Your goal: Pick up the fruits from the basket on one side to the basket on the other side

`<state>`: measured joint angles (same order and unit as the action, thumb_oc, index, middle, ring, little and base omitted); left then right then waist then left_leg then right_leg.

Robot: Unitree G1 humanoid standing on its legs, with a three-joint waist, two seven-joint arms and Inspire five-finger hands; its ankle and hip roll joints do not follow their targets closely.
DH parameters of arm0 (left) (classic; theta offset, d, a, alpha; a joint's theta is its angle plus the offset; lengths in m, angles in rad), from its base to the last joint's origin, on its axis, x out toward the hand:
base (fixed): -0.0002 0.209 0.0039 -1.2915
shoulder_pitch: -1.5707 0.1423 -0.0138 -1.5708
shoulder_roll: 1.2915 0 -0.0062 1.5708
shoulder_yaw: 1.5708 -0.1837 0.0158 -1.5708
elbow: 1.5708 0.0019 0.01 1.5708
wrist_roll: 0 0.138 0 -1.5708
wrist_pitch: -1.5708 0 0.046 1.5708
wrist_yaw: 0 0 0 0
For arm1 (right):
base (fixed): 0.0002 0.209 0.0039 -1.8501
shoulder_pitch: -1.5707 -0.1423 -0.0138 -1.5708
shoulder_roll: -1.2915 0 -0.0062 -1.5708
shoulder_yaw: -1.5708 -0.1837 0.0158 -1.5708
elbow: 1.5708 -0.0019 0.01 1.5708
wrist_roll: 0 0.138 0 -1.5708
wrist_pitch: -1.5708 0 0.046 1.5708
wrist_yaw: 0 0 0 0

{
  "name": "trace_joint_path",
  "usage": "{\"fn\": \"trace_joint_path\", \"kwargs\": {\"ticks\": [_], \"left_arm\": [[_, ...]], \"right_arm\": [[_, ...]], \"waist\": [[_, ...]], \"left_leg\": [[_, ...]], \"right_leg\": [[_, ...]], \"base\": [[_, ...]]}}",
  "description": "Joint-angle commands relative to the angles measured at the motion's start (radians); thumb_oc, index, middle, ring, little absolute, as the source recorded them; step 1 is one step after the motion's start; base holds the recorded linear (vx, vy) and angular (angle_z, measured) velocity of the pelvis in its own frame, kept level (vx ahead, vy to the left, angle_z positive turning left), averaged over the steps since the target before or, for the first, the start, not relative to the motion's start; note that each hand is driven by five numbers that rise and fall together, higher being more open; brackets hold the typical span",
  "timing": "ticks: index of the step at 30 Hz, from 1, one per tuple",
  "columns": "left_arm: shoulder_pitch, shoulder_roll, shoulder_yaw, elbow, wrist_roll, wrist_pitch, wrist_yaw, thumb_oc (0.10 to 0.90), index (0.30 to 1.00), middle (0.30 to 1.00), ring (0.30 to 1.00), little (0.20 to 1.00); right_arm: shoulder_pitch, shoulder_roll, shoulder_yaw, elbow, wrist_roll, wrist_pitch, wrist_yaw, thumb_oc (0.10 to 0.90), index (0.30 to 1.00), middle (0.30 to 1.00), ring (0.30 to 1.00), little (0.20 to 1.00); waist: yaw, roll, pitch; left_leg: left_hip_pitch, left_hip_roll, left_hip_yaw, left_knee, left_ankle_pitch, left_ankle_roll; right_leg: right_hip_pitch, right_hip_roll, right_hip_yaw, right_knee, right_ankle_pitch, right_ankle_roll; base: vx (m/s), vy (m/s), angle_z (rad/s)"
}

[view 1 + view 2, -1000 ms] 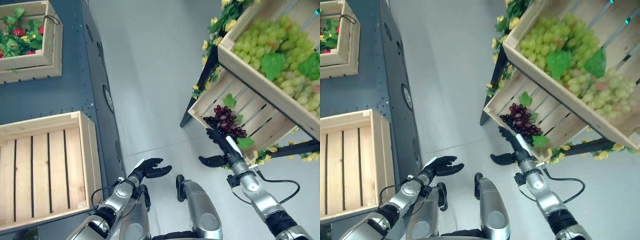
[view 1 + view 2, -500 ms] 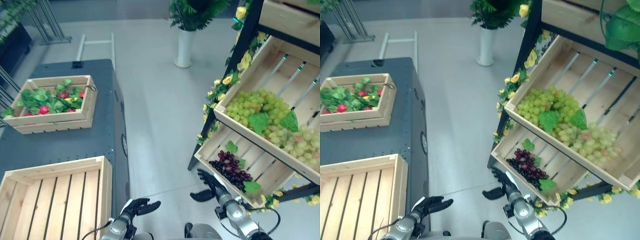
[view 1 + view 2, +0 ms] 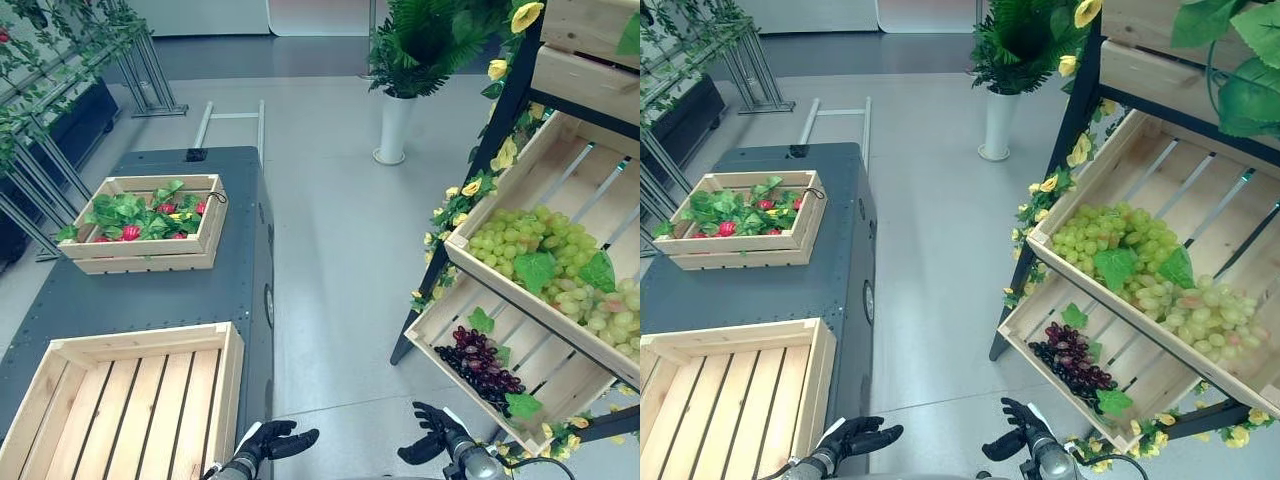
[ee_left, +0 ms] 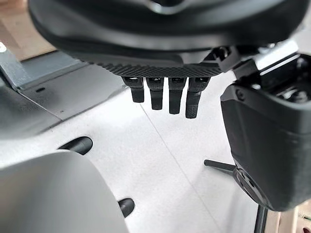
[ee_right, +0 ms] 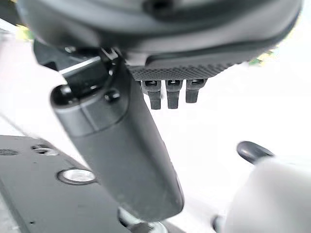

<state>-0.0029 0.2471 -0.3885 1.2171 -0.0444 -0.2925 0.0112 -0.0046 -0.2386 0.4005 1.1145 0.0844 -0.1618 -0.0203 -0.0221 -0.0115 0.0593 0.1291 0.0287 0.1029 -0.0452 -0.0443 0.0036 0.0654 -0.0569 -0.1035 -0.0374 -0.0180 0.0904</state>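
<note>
A bunch of dark purple grapes (image 3: 481, 363) lies in the lower slanted crate (image 3: 550, 372) of the shelf on the right. Green grapes (image 3: 545, 262) fill the crate above it. On the grey table (image 3: 150, 295) at the left stands an empty wooden crate (image 3: 229, 380). My right hand (image 3: 433, 441) hangs open just below the lower crate's front corner, apart from the purple grapes and holding nothing. My left hand (image 3: 276, 440) is open beside the table's near corner. In the wrist views the left fingers (image 4: 165, 97) and right fingers (image 5: 167, 93) are straight over bare floor.
A second crate (image 3: 145, 215) with green leaves and red fruits sits further back on the table. A potted plant in a white vase (image 3: 393, 130) stands on the floor behind. Yellow flowers trim the shelf's dark post (image 3: 470, 190). A metal rack (image 3: 60, 150) lines the left.
The camera has tilted up, so the table, shelf and room have slid down the picture and both hands now sit at the bottom edge. Both hands stay open.
</note>
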Motion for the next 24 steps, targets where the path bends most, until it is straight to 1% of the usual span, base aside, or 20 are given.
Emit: {"fn": "trace_joint_path", "kwargs": {"ticks": [1,2,4,5,6,7,10,12,13,14,16,18,19,21,23,24], "left_arm": [[-0.063,-0.021,-0.003,-0.003,0.007,-0.052,0.064,0.8,0.9,0.9,0.9,0.9],[-0.064,-0.022,-0.003,-0.002,0.009,-0.049,0.067,0.8,0.9,0.9,0.9,0.9],[-0.07,-0.041,-0.004,0.017,0.06,-0.023,0.075,0.8,0.9,0.9,0.9,0.9],[-0.07,-0.041,-0.004,0.017,0.06,-0.023,0.075,0.8,0.9,0.9,0.9,0.9],[-0.066,-0.043,-0.018,0.023,0.127,-0.019,0.094,0.8,0.9,0.9,0.9,0.9],[-0.068,-0.04,-0.027,0.023,0.144,-0.014,0.095,0.8,0.9,0.9,0.9,0.9],[-0.078,-0.036,-0.053,0.011,0.113,0.006,0.075,0.8,0.9,0.9,0.9,0.9],[-0.085,-0.038,-0.057,0.008,0.123,0.012,0.075,0.8,0.9,0.9,0.9,0.9],[-0.089,-0.039,-0.064,0.005,0.129,0.034,0.081,0.8,0.9,0.9,0.9,0.9],[-0.089,-0.039,-0.065,0.005,0.128,0.036,0.082,0.8,0.9,0.9,0.9,0.9],[-0.092,-0.043,-0.061,0.01,0.083,0.061,0.082,0.8,0.9,0.9,0.9,0.9],[-0.092,-0.042,-0.052,0.01,0.067,0.055,0.063,0.8,0.9,0.9,0.9,0.9],[-0.089,-0.042,-0.045,0.009,0.065,0.039,0.049,0.8,0.9,0.9,0.9,0.9],[-0.087,-0.043,-0.044,0.005,0.075,0.011,0.061,0.8,0.9,0.9,0.9,0.9],[-0.085,-0.041,-0.041,0.004,0.066,0.01,0.064,0.8,0.9,0.9,0.9,0.9],[-0.085,-0.041,-0.036,0.002,0.055,-0.002,0.056,0.8,0.9,0.9,0.9,0.9]], "right_arm": [[-0.06,0.013,-0.038,0.055,-0.045,-0.007,0.019,0.8,0.9,0.9,0.9,0.9],[-0.06,0.014,-0.039,0.058,-0.052,-0.005,0.019,0.8,0.9,0.9,0.9,0.9],[-0.059,0.026,-0.039,0.088,-0.076,0.011,0.006,0.8,0.9,0.9,0.9,0.9],[-0.059,0.026,-0.039,0.088,-0.076,0.011,0.006,0.8,0.9,0.9,0.9,0.9],[-0.058,0.024,-0.042,0.101,-0.08,0.013,0.013,0.8,0.9,0.9,0.9,0.9],[-0.058,0.023,-0.041,0.104,-0.078,0.012,0.019,0.8,0.9,0.9,0.9,0.9],[-0.056,0.022,-0.036,0.101,-0.065,0.001,0.04,0.8,0.9,0.9,0.9,0.9],[-0.055,0.025,-0.035,0.103,-0.061,-0.004,0.038,0.8,0.9,0.9,0.9,0.9],[-0.054,0.027,-0.033,0.099,-0.053,-0.003,0.035,0.8,0.9,0.9,0.9,0.9],[-0.054,0.028,-0.034,0.099,-0.053,-0.003,0.034,0.8,0.9,0.9,0.9,0.9],[-0.055,0.03,-0.036,0.102,-0.057,-0.006,0.034,0.8,0.9,0.9,0.9,0.9],[-0.055,0.031,-0.039,0.103,-0.064,-0.006,0.036,0.8,0.9,0.9,0.9,0.9],[-0.054,0.032,-0.04,0.105,-0.061,-0.006,0.031,0.8,0.9,0.9,0.9,0.9],[-0.054,0.033,-0.043,0.108,-0.059,-0.003,0.027,0.8,0.9,0.9,0.9,0.9],[-0.055,0.034,-0.044,0.108,-0.061,0.0,0.026,0.8,0.9,0.9,0.9,0.9],[-0.054,0.035,-0.043,0.107,-0.058,0.001,0.024,0.8,0.9,0.9,0.9,0.9]], "waist": [[0.006,0.002,0.024],[0.007,0.002,0.024],[0.012,0.002,0.014],[0.012,0.002,0.015],[0.015,0.001,0.011],[0.015,0.001,0.008],[0.015,0.003,0.007],[0.015,0.005,0.009],[0.015,0.006,0.012],[0.015,0.007,0.012],[0.015,0.01,0.014],[0.017,0.01,0.013],[0.02,0.011,0.01],[0.022,0.011,0.007],[0.023,0.01,0.005],[0.024,0.009,0.004]], "left_leg": [[-0.034,-0.066,-0.034,-0.008,-0.044,0.03],[-0.034,-0.066,-0.034,-0.009,-0.044,0.031],[-0.027,-0.07,-0.046,-0.014,-0.046,0.033],[-0.026,-0.07,-0.046,-0.014,-0.046,0.033],[-0.019,-0.071,-0.052,-0.019,-0.046,0.033],[-0.017,-0.071,-0.054,-0.021,-0.046,0.033],[-0.013,-0.073,-0.059,-0.021,-0.046,0.032],[-0.015,-0.073,-0.062,-0.021,-0.044,0.031],[-0.016,-0.074,-0.064,-0.021,-0.042,0.031],[-0.016,-0.074,-0.065,-0.022,-0.042,0.031],[-0.007,-0.076,-0.071,-0.029,-0.04,0.032],[-0.003,-0.077,-0.074,-0.032,-0.04,0.031],[0.0,-0.078,-0.075,-0.033,-0.04,0.03],[0.004,-0.078,-0.074,-0.035,-0.041,0.03],[0.007,-0.077,-0.072,-0.036,-0.04,0.03],[0.008,-0.077,-0.073,-0.038,-0.039,0.029]], "right_leg": [[0.014,0.039,-0.013,0.018,-0.044,-0.041],[0.015,0.039,-0.013,0.017,-0.045,-0.042],[0.027,0.04,-0.018,0.011,-0.049,-0.044],[0.027,0.04,-0.018,0.011,-0.049,-0.044],[0.035,0.042,-0.021,0.008,-0.051,-0.045],[0.037,0.043,-0.022,0.007,-0.052,-0.045],[0.04,0.044,-0.023,0.009,-0.053,-0.044],[0.038,0.044,-0.025,0.01,-0.053,-0.044],[0.037,0.044,-0.026,0.01,-0.053,-0.044],[0.037,0.044,-0.026,0.009,-0.052,-0.044],[0.047,0.043,-0.032,0.001,-0.051,-0.044],[0.053,0.042,-0.036,-0.004,-0.051,-0.043],[0.059,0.041,-0.041,-0.007,-0.052,-0.043],[0.064,0.04,-0.046,-0.008,-0.053,-0.044],[0.066,0.04,-0.049,-0.009,-0.053,-0.043],[0.068,0.04,-0.049,-0.011,-0.052,-0.043]], "base": [[0.03,0.026,0.07],[0.04,0.014,0.13],[0.03,0.01,0.14],[0.03,0.005,0.06],[0.03,-0.001,0.05],[0.03,-0.003,0.05],[0.0,-0.005,0.06],[-0.04,0.002,0.08],[-0.05,0.008,0.06],[-0.06,0.013,0.06],[-0.03,0.007,0.06],[-0.01,0.001,0.05],[-0.01,0.001,0.05],[-0.01,0.0,0.07],[-0.01,-0.005,0.06],[-0.01,-0.009,0.06]]}}
